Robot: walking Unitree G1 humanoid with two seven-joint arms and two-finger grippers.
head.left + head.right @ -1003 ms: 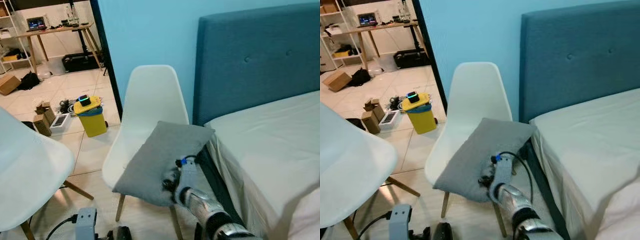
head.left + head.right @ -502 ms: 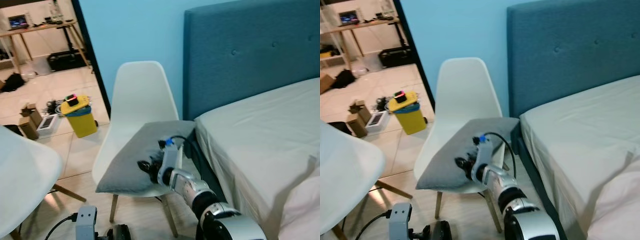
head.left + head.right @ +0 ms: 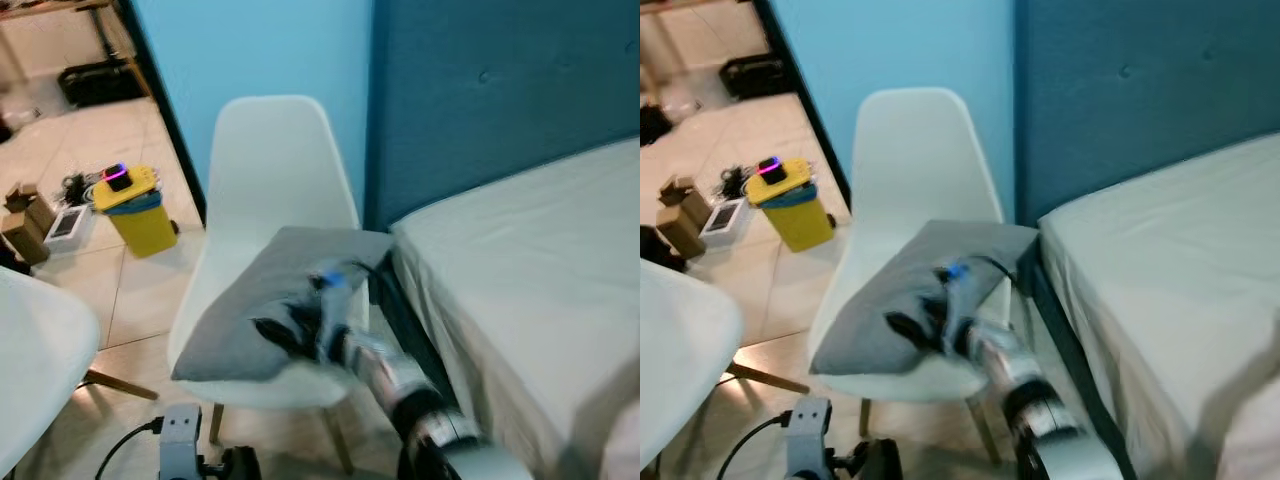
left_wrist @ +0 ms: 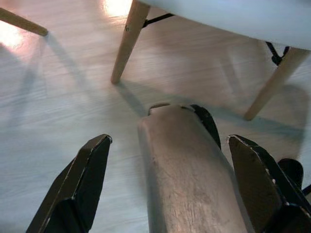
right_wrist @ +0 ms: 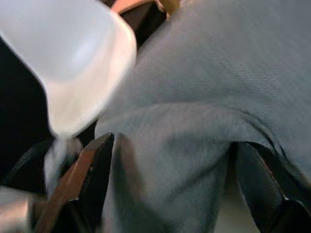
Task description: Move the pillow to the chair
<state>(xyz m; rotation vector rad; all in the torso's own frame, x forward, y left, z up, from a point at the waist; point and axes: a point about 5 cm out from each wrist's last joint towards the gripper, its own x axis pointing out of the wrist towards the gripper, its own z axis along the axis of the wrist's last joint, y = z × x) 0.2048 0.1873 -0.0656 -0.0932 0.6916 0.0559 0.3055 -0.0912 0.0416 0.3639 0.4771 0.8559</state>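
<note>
One grey fabric pillow (image 3: 275,300) lies on the white moulded plastic chair (image 3: 270,180), its corner overhanging at 7 o'clock. Right hand (image 3: 915,328) rests on it, fingers spread astride a fold in the wrist view. Placing step; next: withdraw cleanly. Left hand (image 4: 170,194) spread, idle above floor.

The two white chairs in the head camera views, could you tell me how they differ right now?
The far chair by the headboard carries the grey pillow, with the right gripper at it; the near chair carries nothing. The far chair shows seat and back; the near chair is cut off by the frame. Both have white shells.
</note>
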